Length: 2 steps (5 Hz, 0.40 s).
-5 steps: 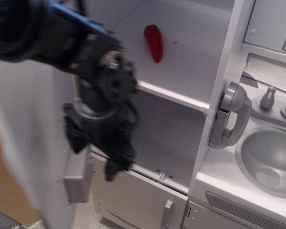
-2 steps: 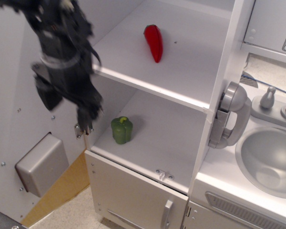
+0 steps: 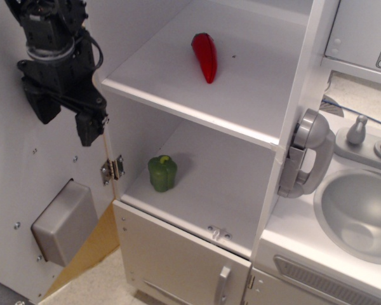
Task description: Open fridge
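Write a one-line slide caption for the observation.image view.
Fridge door swung wide open, gripper open and empty beside it; red pepper on upper shelf, green pepper below.

The fridge (image 3: 197, 101) stands with its large door swung wide to the left, baring two white shelves that carry the things. On the upper shelf (image 3: 241, 95) a red chili pepper (image 3: 205, 56) lies lengthwise, well back from the front edge. On the lower shelf (image 3: 209, 190) a green bell pepper (image 3: 162, 173) sits upright near the left front corner, close to the hinge (image 3: 112, 169).
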### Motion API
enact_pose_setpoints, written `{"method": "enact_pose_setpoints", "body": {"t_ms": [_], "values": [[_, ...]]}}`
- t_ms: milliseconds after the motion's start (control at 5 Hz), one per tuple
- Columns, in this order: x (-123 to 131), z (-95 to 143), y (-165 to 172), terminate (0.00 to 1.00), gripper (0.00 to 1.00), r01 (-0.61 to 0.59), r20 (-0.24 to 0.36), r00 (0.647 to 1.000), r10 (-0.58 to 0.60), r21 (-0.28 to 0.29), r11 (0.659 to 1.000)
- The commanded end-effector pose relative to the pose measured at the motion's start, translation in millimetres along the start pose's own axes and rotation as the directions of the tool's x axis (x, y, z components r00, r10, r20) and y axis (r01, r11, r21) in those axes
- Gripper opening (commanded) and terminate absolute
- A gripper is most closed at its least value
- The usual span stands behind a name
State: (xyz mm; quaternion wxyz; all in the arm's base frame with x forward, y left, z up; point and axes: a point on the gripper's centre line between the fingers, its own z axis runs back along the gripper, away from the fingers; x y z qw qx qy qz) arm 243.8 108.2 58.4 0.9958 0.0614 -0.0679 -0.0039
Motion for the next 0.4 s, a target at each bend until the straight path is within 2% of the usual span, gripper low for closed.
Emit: {"method": "enact_pose_setpoints", "body": {"t_ms": [0, 200], "values": [[13.0, 21.5, 17.3, 0.00, 1.00, -0.066, -0.010, 0.998, 0.066, -0.034, 0.997], [13.0, 21.5, 17.3, 1.00, 1.00, -0.066, -0.010, 0.998, 0.066, -0.034, 0.997]]}}
